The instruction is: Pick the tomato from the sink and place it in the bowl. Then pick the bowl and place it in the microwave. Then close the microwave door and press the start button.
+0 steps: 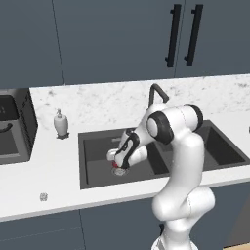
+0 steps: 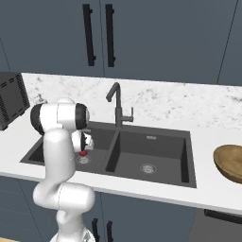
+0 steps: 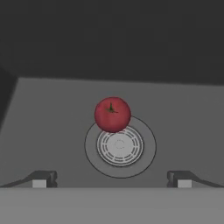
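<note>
The tomato (image 3: 112,114), a small glossy red ball, lies on the floor of the sink's (image 1: 95,146) left basin, touching the far rim of the round drain (image 3: 120,146). My gripper (image 3: 112,180) hangs open just above it, fingertips (image 3: 43,179) spread wide on either side with nothing between them. From the base, the tomato (image 2: 83,153) peeks out red under the gripper (image 2: 84,145). The wooden bowl (image 2: 229,163) sits on the counter right of the sink (image 2: 156,151). The microwave (image 1: 12,127) stands at the far left, its grey interior showing.
A dark gooseneck tap (image 1: 157,93) rises behind the divider between the basins. A white soap dispenser (image 1: 60,123) stands on the counter left of the sink. A small speckled object (image 1: 43,197) lies near the counter's front edge. Dark cabinets hang above.
</note>
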Controlling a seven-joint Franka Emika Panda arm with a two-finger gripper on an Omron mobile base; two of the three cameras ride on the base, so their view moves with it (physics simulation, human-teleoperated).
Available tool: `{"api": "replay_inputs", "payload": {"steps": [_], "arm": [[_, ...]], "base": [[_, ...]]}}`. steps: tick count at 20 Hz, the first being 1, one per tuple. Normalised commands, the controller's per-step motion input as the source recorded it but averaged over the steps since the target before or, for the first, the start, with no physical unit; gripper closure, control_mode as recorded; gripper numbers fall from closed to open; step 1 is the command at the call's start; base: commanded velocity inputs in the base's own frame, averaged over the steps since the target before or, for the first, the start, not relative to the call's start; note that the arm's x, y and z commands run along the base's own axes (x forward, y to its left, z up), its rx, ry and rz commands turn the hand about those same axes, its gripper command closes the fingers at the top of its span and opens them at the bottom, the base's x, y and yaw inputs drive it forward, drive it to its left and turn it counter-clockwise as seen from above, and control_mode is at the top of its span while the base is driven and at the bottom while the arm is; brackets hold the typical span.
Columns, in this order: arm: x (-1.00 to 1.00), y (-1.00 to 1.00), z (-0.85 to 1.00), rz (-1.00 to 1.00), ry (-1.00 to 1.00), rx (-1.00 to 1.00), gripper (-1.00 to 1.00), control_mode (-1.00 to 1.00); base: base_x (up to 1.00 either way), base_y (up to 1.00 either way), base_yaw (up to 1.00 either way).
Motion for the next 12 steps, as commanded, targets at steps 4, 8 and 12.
{"api": "replay_inputs", "payload": {"steps": [4, 8, 12], "arm": [[0.24, 0.09, -0.2, 0.0, 0.01, 0.0, -1.0, -1.0], [0.24, 0.05, -0.28, 0.0, 0.05, 0.0, -1.0, -1.0], [0.26, 0.0, -0.29, 0.0, 0.01, 0.0, -1.0, -1.0]], "base": [[0.0, 0.0, 0.0], [0.0, 0.0, 0.0], [0.0, 0.0, 0.0]]}}
